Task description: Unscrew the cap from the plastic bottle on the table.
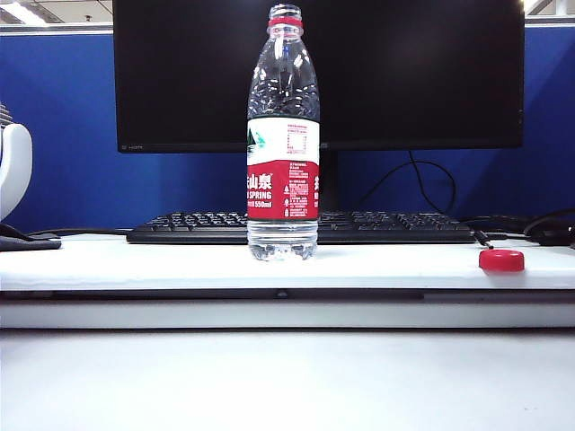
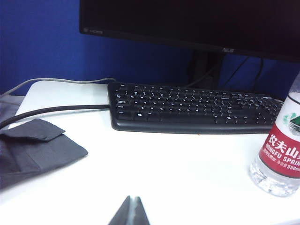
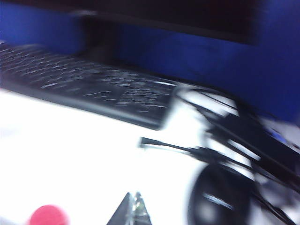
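The plastic bottle [image 1: 283, 180] stands upright mid-table in front of the keyboard, its threaded neck bare above the thin red ring. The red cap [image 1: 501, 260] lies by itself on the table [image 1: 135, 265] near the front edge at the right. Neither arm shows in the exterior view. In the left wrist view my left gripper [image 2: 132, 197] is shut and empty over bare table, with the bottle [image 2: 281, 154] off to one side. The blurred right wrist view shows my right gripper [image 3: 133, 193] shut and empty, the cap [image 3: 48, 216] a short way beside it.
A black keyboard [image 1: 301, 226] and a dark monitor [image 1: 314, 72] stand behind the bottle. A grey cloth pouch [image 2: 33, 147] and cables lie at the table's left end. A black mouse [image 3: 220, 201] with cables sits at the right end.
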{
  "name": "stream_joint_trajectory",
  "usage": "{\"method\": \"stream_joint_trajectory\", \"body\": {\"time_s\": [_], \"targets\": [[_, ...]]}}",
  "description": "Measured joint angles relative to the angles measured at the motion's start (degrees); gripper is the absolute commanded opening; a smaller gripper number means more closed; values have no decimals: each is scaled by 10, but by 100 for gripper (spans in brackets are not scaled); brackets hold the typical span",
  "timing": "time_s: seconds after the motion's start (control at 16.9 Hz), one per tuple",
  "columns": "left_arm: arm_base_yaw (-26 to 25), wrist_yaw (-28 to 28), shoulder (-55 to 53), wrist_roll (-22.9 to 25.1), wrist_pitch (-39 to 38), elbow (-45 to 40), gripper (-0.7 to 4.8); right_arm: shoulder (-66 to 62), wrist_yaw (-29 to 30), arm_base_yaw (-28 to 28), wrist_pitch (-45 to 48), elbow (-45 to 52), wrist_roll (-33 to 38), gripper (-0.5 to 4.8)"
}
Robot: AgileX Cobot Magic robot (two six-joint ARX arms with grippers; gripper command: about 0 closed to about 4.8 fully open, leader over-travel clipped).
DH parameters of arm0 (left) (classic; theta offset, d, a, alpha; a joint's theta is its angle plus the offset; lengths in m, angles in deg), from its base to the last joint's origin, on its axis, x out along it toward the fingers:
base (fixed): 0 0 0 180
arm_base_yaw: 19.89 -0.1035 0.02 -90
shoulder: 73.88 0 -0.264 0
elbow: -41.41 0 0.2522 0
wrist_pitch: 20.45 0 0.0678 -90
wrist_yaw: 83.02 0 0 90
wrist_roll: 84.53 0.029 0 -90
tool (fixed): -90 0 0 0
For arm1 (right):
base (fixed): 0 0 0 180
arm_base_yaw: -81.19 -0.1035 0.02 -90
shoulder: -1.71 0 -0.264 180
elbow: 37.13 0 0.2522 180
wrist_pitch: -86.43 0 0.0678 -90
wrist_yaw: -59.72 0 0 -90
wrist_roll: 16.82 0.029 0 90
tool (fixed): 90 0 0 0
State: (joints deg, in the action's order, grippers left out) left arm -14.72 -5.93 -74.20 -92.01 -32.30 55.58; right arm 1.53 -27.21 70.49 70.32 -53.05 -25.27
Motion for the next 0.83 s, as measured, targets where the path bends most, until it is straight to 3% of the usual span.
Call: {"method": "stream_joint_trajectory", "body": {"time_s": [0.83], "targets": [[0, 0, 0, 0, -17, 0, -3, 0, 12, 0, 33, 16, 0, -5]]}}
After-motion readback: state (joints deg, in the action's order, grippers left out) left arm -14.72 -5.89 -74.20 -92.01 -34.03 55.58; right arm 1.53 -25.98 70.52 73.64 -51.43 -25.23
